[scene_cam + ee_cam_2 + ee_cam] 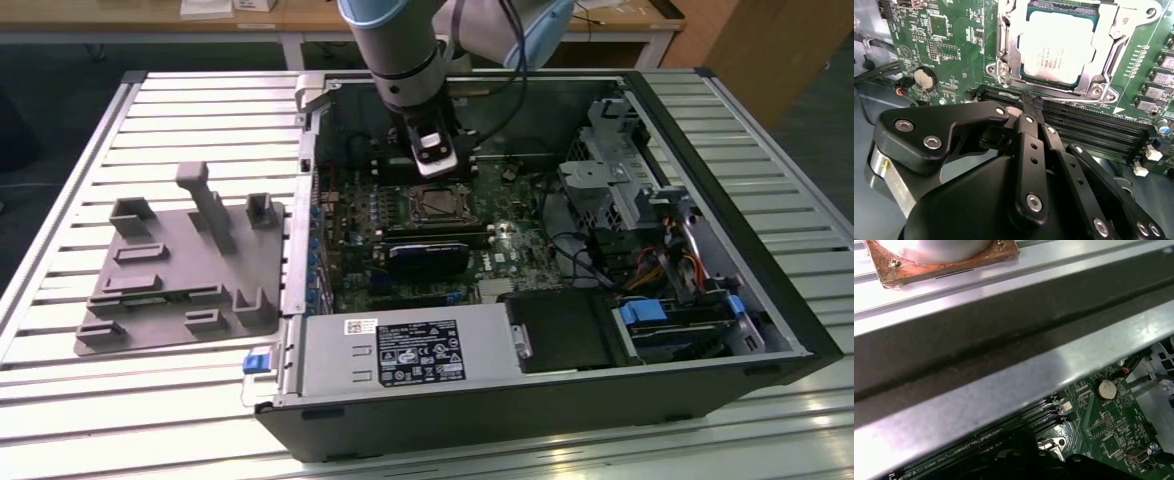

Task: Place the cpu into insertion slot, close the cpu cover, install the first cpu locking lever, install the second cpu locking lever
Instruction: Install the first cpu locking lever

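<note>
The cpu [1059,47], a square chip with a dull silver top, lies in the insertion slot [437,205] on the green motherboard inside the open computer case. The cpu cover [1004,42], a silvery metal frame, lies flat around the chip's edges. My gripper [1027,104] hangs low just beside the socket, over the black memory slots [1089,132], with its black fingers [1030,150] drawn together and nothing between them. In the exterior view the gripper [438,168] stands upright just behind the socket. I cannot make out how the locking levers stand.
A black card with a plain face [430,255] sits close beside the socket. The case also holds a power supply [400,350], a drive cage [601,180] and cables [667,265]. The case wall [1004,345] rises close by. A grey fixture [180,265] lies on the slatted table.
</note>
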You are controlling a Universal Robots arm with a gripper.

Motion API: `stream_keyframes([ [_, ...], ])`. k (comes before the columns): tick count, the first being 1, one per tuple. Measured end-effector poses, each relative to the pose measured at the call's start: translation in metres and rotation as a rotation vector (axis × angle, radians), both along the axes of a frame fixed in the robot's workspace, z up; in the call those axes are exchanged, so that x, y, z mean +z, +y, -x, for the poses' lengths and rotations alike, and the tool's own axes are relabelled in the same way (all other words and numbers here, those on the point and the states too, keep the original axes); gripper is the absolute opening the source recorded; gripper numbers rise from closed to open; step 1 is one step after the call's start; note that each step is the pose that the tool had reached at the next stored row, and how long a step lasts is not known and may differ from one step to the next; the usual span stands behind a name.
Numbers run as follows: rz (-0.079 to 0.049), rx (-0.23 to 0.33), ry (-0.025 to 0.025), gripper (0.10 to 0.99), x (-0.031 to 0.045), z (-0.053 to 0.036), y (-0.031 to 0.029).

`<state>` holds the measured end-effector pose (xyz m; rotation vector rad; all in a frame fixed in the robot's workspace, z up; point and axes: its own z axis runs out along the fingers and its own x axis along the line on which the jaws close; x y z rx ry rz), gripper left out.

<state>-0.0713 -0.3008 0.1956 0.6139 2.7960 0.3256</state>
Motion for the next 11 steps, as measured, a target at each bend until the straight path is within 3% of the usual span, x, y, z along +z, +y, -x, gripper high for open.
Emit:
stream_keyframes([
  [11, 0.0, -0.001, 0.0, 0.102, -0.003, -0.0003, 0.0001],
])
